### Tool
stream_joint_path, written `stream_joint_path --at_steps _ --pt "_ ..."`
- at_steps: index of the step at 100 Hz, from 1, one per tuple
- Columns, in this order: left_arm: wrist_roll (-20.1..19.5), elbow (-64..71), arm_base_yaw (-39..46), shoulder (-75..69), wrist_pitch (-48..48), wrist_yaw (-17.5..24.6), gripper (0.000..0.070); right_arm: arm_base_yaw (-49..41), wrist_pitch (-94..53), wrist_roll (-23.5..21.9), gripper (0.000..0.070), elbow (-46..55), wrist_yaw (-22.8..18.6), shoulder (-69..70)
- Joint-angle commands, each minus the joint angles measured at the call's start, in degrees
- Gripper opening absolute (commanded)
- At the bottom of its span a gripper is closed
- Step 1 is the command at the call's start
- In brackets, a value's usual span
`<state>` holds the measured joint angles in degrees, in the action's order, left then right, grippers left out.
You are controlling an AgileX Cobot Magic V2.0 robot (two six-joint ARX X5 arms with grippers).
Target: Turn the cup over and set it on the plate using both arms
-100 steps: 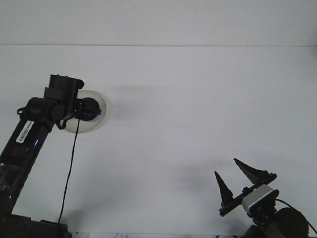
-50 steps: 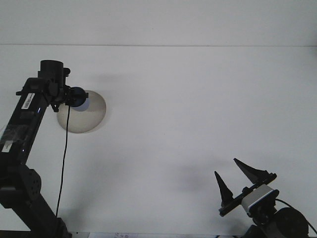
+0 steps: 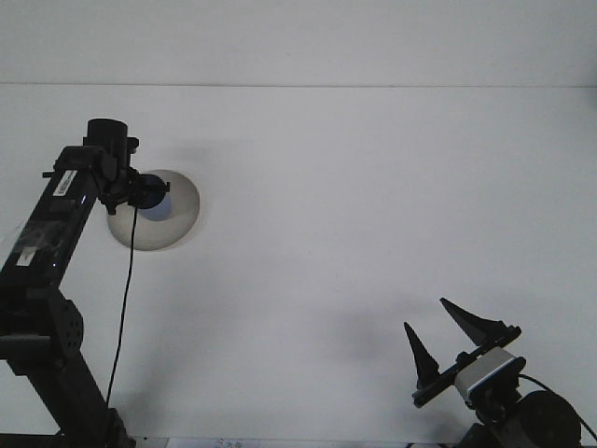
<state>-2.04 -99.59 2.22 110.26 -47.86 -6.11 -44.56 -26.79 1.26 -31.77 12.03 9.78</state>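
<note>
A: Left gripper (image 3: 154,193) is over the plate (image 3: 179,222), near the table's (image 3: 373,205) left edge, about mid-depth. Fingers are hidden behind the wrist and something dark blue, so can't tell how far apart they are or whether they hold anything.

B: Cup?

A: A small blue rounded shape (image 3: 160,207) sits right at the gripper tip, over the plate's upper-left part. Likely the cup, but too small and dark to say which way up, or whether it touches the plate.

B: Right side?

A: Right gripper (image 3: 451,337) is down at the near right corner, well apart from the plate. Two black pointed fingers spread wide, nothing between them.

B: Plate itself?

A: Round, greyish, flat on the white table. Left arm (image 3: 47,271) covers its left rim; a black cable (image 3: 123,317) hangs from the wrist toward the near edge.
</note>
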Motion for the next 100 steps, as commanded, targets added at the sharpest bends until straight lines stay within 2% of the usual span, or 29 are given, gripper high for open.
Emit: stream_joint_path --at_steps 1,9,12,16,24,27,30,54,77,100 --pt "0.07 -1.49 0.09 1.86 -0.55 0.13 0.0006 -0.48 0.55 0.26 0.0477 -0.42 0.07 -0.04" --pt "0.07 -1.49 0.09 1.86 -0.13 0.13 0.0037 -0.48 0.52 0.26 0.0477 -0.42 0.07 -0.04" --pt "0.07 -1.51 0.09 1.86 -0.07 0.13 0.0079 -0.48 0.52 0.26 0.0477 -0.42 0.07 -0.04" --pt "0.09 -1.53 0.09 1.84 -0.13 0.13 0.0178 -0.48 0.50 0.26 0.0477 -0.42 0.07 -0.04" --pt "0.17 -1.53 0.07 1.84 -0.46 0.13 0.0440 -0.48 0.46 0.26 0.0477 -0.42 0.07 -0.04" --pt "0.17 -1.53 0.07 1.84 -0.42 0.13 0.0509 -0.48 0.44 0.26 0.0477 -0.42 0.07 -0.04" --pt "0.17 -1.64 0.07 1.84 -0.42 0.13 0.0547 -0.48 0.42 0.26 0.0477 -0.42 0.07 -0.04" --pt "1.60 -5.51 0.07 -0.70 -1.42 0.13 0.0549 -0.48 0.37 0.26 0.0477 -0.42 0.07 -0.04" --pt "3.19 -6.23 0.07 -11.47 -0.96 0.48 0.0544 -0.48 0.39 0.26 0.0477 -0.42 0.07 -0.04" --pt "4.90 -5.79 -0.74 -27.63 -2.03 9.33 0.0544 -0.48 0.48 0.26 0.0477 -0.42 0.09 -0.04"
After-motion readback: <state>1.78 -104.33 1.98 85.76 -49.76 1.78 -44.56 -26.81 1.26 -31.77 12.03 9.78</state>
